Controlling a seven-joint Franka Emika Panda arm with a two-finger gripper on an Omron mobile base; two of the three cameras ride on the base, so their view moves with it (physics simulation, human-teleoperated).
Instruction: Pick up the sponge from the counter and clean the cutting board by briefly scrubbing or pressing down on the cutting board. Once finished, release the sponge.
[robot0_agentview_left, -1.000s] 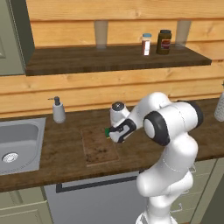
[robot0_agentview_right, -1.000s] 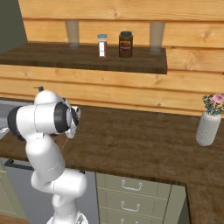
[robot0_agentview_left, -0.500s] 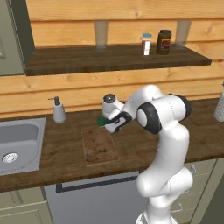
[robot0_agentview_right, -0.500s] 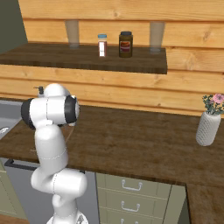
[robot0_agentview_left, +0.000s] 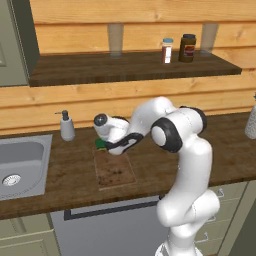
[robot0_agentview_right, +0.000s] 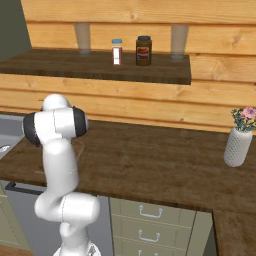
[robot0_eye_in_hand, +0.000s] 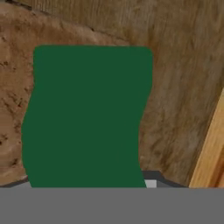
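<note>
**Sponge at the board's far corner, hand low over it**

At the far left corner of the cutting board (robot0_agentview_left: 115, 170), toward 11 o'clock from its middle, the sponge (robot0_agentview_left: 101, 144) shows as a green patch just under the gripper (robot0_agentview_left: 107, 145). In the hand view the sponge (robot0_eye_in_hand: 87, 118) spreads wide and green, its left part over the stained cutting board (robot0_eye_in_hand: 13, 109) and its right part over the darker counter (robot0_eye_in_hand: 183, 87). The fingers are closed on it; the tips are hidden.

No writing can be read. The two jars on the wall shelf (robot0_agentview_left: 130, 70), a white one with a blue lid (robot0_agentview_left: 167, 50) and a dark one (robot0_agentview_left: 188, 48), carry labels too small to make out. The soap dispenser (robot0_agentview_left: 66, 126) at 10 o'clock from the board bears no legible mark.

The arm (robot0_agentview_left: 170, 135) rises from the base, bends at a dark elbow joint and reaches left and down, the wrist turned so the hand lies low over the board's far edge. The steel sink (robot0_agentview_left: 22, 162) sits at 9 o'clock of the board. In the right base view a white vase with flowers (robot0_agentview_right: 239, 142) stands on the counter (robot0_agentview_right: 160, 165) at 3 o'clock.
</note>
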